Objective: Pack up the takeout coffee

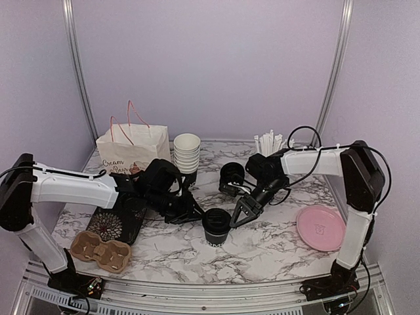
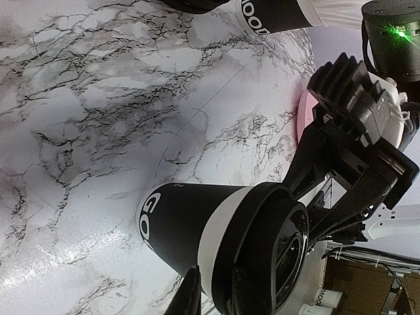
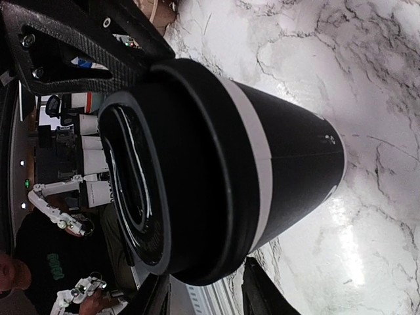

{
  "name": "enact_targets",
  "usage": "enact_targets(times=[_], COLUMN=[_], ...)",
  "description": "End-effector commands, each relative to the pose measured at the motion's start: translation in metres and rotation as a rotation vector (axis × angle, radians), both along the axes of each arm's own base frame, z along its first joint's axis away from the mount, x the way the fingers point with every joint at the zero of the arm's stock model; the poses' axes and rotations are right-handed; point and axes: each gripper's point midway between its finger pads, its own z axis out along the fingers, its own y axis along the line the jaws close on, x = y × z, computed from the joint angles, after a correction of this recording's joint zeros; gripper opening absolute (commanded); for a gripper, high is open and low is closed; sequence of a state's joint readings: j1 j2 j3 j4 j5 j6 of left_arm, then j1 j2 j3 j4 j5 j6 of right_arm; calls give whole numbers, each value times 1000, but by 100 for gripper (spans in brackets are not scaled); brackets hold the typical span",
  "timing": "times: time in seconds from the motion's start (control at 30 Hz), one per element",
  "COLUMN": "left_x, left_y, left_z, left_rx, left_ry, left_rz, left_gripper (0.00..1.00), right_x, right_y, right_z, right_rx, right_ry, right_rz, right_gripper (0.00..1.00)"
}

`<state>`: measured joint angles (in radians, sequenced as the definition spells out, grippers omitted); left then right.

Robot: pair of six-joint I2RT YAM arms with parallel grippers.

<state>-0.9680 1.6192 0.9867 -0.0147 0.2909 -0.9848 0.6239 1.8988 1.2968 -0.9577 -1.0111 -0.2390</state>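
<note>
At the near left corner of the table (image 1: 275,246) lies the cardboard cup carrier (image 1: 100,251), empty, on the left arm's side. Farther in, about midway along the table and nearer its front edge than its back, stands the takeout coffee cup (image 1: 216,230), upright with its black lid on, so its long axis runs straight up from the marble. It sits between the two grippers. The left gripper (image 1: 194,212) comes at it from the left and the right gripper (image 1: 235,216) from the right, both at lid height and both just beside the rim, neither clearly nearer. In the right wrist view the right fingers (image 3: 259,292) stand apart with a gap between them and the lid's edge lies straight ahead of that gap. Whether they touch it cannot be told. In the left wrist view only one left finger (image 2: 190,296) shows, close under the lid, so the left gripper's state cannot be told either. Since the carrier lies toward the near left of the cup, the left arm looks better placed to carry it there. A grasp would have to close sideways across the upright body. Beyond, toward the back edge, a stack of black lids waits beside the right arm.
</note>
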Motion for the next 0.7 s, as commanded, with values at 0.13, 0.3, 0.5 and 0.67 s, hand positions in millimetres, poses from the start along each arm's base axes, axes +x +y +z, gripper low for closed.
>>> enact_targets(times=[0.13,0.3,0.5,0.67], left_x=[-65,-96,-115,-112], left_y=[46,82,93,76], left_z=[-110,-153,-169,-160], left_rx=[274,386,403,302], left_ry=[330,485,592,572], left_rz=[-54,-4,42,42], left_gripper=[12,1,0,0], right_x=[48,60,76,74], right_y=[-7,-22,-21,-15], right_z=[-66,-98,-98,-91], right_rx=[-252,-399,-433,-408], right_ry=[-187,-242,-321,-342], right_rz=[-62,-79,-85,-61], right_gripper=[32,26,25,26])
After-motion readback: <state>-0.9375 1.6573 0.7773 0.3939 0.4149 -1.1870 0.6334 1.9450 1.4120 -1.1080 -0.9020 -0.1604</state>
